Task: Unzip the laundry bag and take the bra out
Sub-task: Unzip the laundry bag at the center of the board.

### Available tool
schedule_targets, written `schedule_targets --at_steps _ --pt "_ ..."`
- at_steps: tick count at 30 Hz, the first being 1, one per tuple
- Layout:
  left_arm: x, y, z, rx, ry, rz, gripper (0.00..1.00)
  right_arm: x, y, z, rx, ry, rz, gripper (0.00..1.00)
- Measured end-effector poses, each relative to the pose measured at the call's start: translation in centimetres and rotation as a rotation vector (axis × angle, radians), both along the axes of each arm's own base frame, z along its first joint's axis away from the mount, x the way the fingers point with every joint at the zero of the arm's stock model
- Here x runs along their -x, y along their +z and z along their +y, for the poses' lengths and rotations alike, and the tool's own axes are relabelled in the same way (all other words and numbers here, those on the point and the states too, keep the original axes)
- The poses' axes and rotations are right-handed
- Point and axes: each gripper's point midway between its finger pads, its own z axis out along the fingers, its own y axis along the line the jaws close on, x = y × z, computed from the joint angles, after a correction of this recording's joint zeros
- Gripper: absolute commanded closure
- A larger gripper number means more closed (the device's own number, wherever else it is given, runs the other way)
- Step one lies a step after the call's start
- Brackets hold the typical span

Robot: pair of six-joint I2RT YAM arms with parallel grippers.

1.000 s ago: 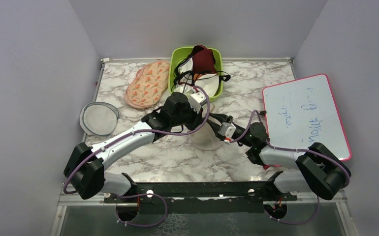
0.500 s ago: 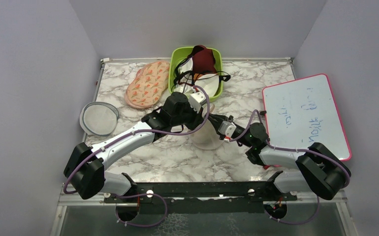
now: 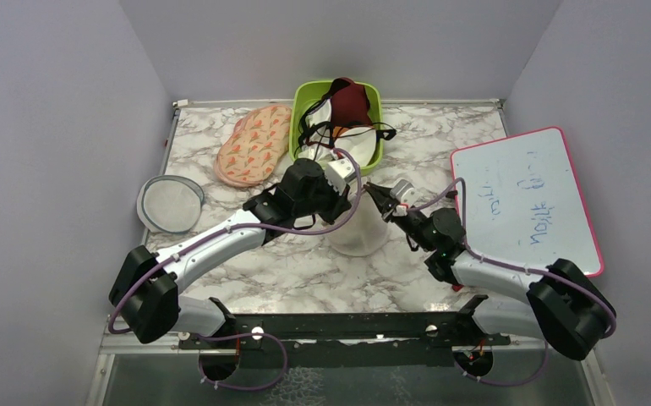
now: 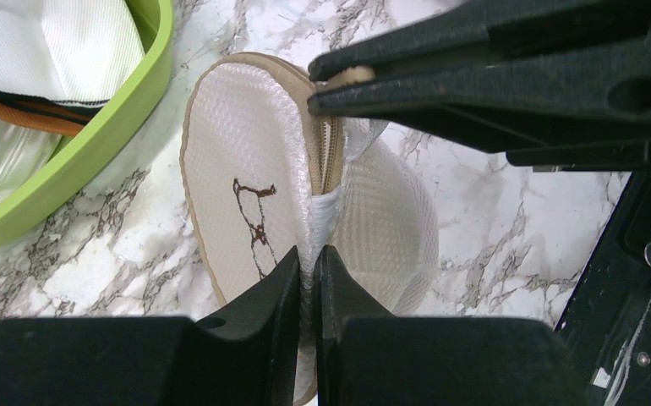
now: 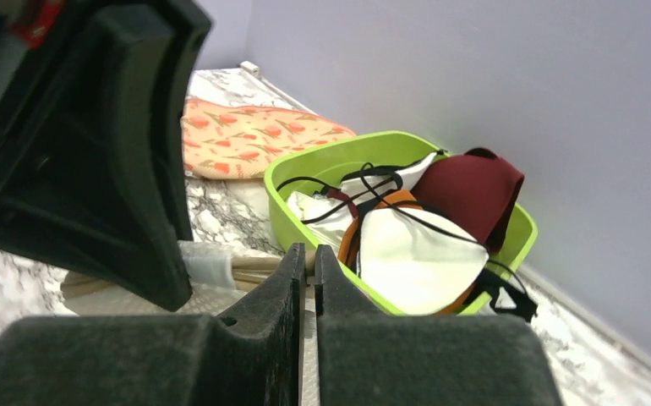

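**Right arm swung up toward 12 o'clock; left arm unchanged**

Item: laundry bag (image 3: pixel 356 241), a cream mesh pod. It sits at the centre of the marbled bench (image 3: pixel 305 271), just at 6 o'clock of the green tub (image 3: pixel 305 91). Its black-marked face is on the tub side.

Left end effector (image 4: pixel 309 258): pressed together, pinching a fold of mesh at the bag's seam.

Right end effector (image 5: pixel 308 254): pressed together on the tan zip rim at the bag's 12 o'clock edge.

Tub contents: maroon garment (image 3: pixel 352 100), white cloths.
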Motion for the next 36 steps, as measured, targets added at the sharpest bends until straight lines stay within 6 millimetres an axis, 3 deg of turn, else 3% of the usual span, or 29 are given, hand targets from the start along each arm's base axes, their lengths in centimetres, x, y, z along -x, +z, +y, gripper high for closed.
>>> schedule_targets --at_steps 10,17,23,29,34,36 --pt "1.0 1.6 0.9 -0.01 -0.067 -0.143 1.0 -0.1 0.9 -1.2 -0.18 -0.044 0.224 0.99" --pt "2.7 2.1 1.1 -0.016 -0.135 -0.217 0.99 0.6 1.6 0.6 -0.257 0.064 0.392 0.99" --pt "3.5 1.7 0.9 -0.028 -0.185 -0.214 0.76 1.4 1.3 1.2 -0.291 0.109 0.537 0.99" --pt "4.7 1.9 0.0 -0.013 -0.236 -0.216 0.5 3.3 0.9 1.2 -0.302 0.17 0.565 0.99" --pt "5.5 2.7 -0.8 0.042 -0.211 -0.14 0.45 3.5 0.6 1.1 -0.295 0.168 0.576 0.99" --pt "5.0 3.3 -1.3 0.097 -0.126 -0.05 0.52 4.0 0.6 0.8 -0.3 0.171 0.573 0.99"
